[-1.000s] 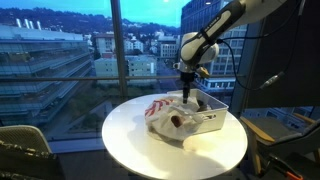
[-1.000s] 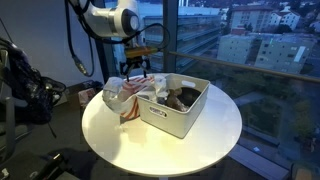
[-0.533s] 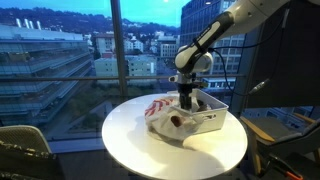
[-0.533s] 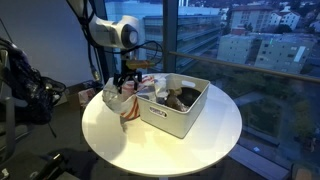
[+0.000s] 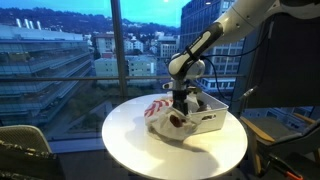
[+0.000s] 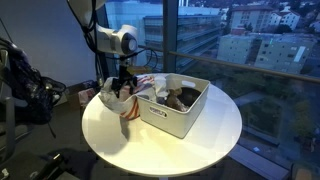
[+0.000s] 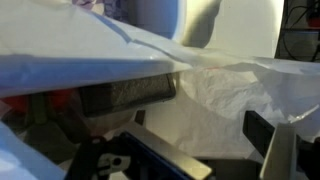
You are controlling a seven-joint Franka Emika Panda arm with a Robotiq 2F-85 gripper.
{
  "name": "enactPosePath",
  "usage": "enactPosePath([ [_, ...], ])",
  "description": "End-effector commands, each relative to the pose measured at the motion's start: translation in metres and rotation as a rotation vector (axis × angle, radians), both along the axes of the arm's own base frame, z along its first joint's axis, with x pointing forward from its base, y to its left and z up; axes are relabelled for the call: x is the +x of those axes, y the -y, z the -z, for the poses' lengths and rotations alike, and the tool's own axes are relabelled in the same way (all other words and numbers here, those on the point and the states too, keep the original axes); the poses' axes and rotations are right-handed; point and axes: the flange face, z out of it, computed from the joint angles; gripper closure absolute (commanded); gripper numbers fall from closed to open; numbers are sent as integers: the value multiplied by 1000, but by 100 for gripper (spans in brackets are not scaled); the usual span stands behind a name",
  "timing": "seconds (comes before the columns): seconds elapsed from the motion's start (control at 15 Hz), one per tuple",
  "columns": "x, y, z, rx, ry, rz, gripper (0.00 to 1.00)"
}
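Hovering with its jaws spread wide and holding nothing, the claw (image 5: 181,103) is hanging over a red-striped bag (image 5: 160,112) in an exterior view. The bag is lying on the round bench (image 5: 130,145), pressed against the side of the white bin (image 5: 210,123). The thin film looks like the hazard: a finger could snag a loose fold and drag the bag away from the bin. The claw could also strike the bin's rim and shove it across the bench. Its fingertips are merging with dark shapes behind them, so contact cannot be told.

In an exterior view, the claw (image 6: 122,86) is sitting low over the bag (image 6: 122,102), which is slumping against the bin (image 6: 172,118). A pinch here might catch film alone, letting whatever is inside slide out. The plastic is hiding only some of the bag's contents, and the bin's load is showing only as dark lumps.

In the wrist view, the bag (image 7: 235,95) is filling most of the frame, blurred and very close. One finger pad (image 7: 125,95) is showing under a fold, while the opposite finger is being cut off at the frame's edge. The bin is not appearing clearly here, and the dark clutter along the bottom is too blurred to name.
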Motion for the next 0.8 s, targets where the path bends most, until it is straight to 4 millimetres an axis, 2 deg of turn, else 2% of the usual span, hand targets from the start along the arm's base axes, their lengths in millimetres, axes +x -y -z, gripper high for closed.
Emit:
enactPosePath([
  [0.0,15,8,20,-16,-34,13,0],
  [0.27,25,15,42,-33,-52,21,0],
  [0.53,51,18,65,-55,14,7,0],
  [0.73,66,15,65,-78,107,-19,0],
])
